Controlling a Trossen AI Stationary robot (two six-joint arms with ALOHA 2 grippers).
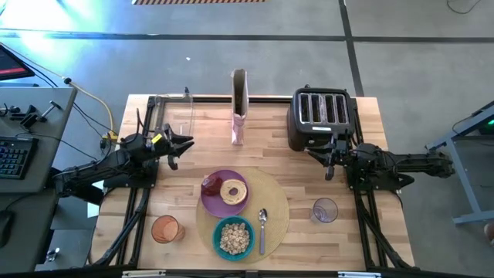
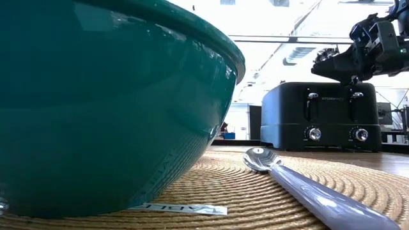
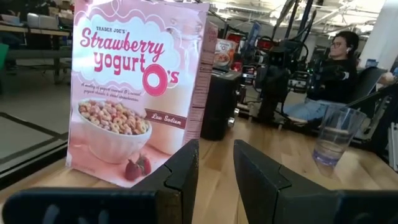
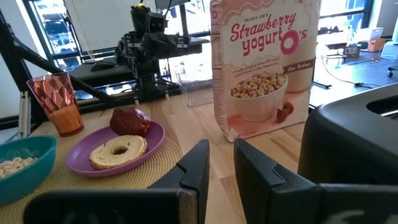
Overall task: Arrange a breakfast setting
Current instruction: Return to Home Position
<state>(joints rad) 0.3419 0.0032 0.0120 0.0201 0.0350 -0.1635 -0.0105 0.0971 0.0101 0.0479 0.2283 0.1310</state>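
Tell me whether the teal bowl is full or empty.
Not empty: the high view shows the teal bowl holding pale cereal; the right wrist view shows it too.

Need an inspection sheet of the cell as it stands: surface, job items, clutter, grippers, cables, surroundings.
Surface: wooden table, no spills seen.
Job's things: round tan mat carries the purple plate with bagel and red fruit, the teal bowl of cereal, and the spoon right of the bowl. Orange cup stands off the mat to its left, clear glass off it to its right.
Clutter: cereal box upright and black toaster at the back; clear container back left.
Grippers: left gripper and right gripper both empty, fingers apart.
Cables: yellow cable beside the left arm.
Surroundings: keyboard at left; seated person beyond the table.
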